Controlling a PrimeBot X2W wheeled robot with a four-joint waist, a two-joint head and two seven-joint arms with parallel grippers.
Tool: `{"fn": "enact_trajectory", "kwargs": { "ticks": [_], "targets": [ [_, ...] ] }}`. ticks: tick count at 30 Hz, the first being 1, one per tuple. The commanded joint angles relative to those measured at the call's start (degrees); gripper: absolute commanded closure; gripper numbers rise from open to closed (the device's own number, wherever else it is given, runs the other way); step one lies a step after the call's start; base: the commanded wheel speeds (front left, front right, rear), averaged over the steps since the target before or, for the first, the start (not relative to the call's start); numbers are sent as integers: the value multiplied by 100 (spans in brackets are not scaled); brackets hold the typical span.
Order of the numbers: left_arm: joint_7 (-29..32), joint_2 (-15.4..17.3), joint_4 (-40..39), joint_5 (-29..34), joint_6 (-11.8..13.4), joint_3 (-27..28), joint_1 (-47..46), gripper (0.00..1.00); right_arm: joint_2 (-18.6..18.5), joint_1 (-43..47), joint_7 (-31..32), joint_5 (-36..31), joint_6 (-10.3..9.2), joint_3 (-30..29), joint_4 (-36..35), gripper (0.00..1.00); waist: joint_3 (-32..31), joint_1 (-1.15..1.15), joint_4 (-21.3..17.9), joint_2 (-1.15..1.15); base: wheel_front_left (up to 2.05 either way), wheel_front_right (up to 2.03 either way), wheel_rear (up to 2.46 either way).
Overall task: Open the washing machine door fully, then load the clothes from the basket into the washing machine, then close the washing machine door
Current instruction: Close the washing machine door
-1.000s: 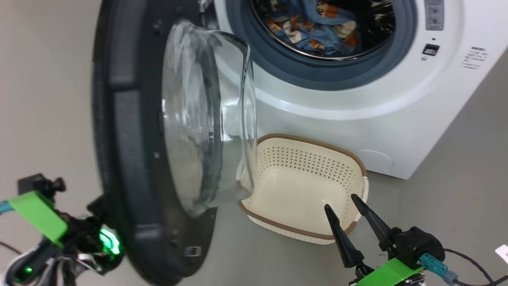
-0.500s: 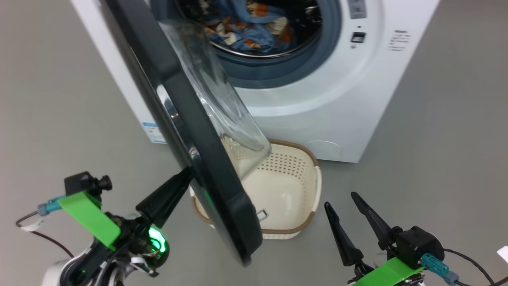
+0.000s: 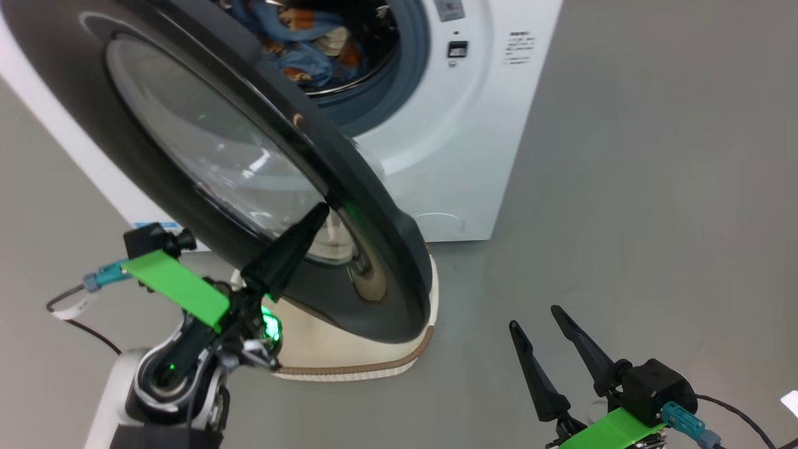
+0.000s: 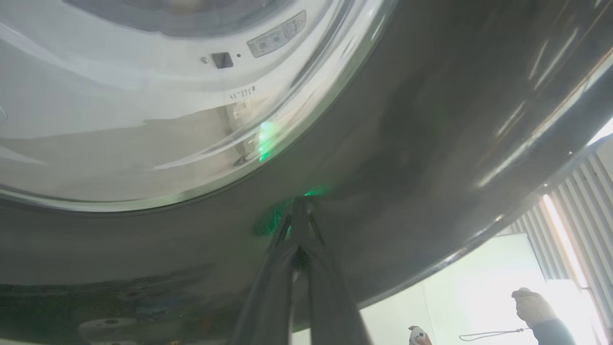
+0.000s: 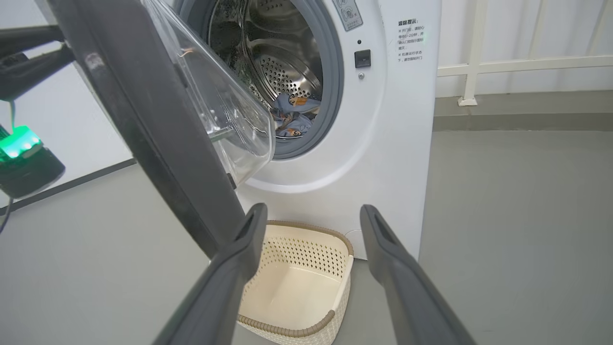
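washing machine door (image 3: 206, 143) | half-open | left tool (image 3: 322, 207) tip touching its outer face

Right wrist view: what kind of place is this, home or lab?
Probably a test room, not a home: the washing machine stands on a plain grey floor, with a white railing behind.

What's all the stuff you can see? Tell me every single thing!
washing machine: one, white, on the floor
washing machine door: one, black rim, clear glass, partly open
clothes: one bundle, light blue, inside the washing machine
basket: one, cream, brown rim, empty, below the door
floor: grey, underneath
railing: one, white, right of the machine
person's hand: one, past the door's edge
left gripper: one, dark, shut, tip against the door rim
right gripper: one, dark, open, empty
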Motion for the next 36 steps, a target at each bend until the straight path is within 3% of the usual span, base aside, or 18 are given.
{"fn": "enact_trajectory", "kwargs": {
  "ticks": [1, 15, 33, 36],
  "targets": [
    [-62, 55, -26, 30, -85, 131, -294, 100, 49, -13, -28, -34, 16, 133, -150, 0, -28, 0, -112, 0, 0, 0, 0],
    [-585, 55, 1373, -31, -462, -256, -1022, 100, 23, 66, -28, 10, 16, 174, -95, 0, -304, 0, -246, 0, 0, 0, 0],
    [-1213, 54, 2248, -297, -535, -901, -1768, 100, -51, 132, -28, 54, 16, 276, -51, 0, -481, 0, -228, 0, 0, 0, 0],
    [-1281, 89, 2268, -49, -535, -981, -1678, 100, -53, 140, -28, 67, 16, 263, -51, 0, -510, 0, -207, 0, 0, 0, 0]
  ]
}}
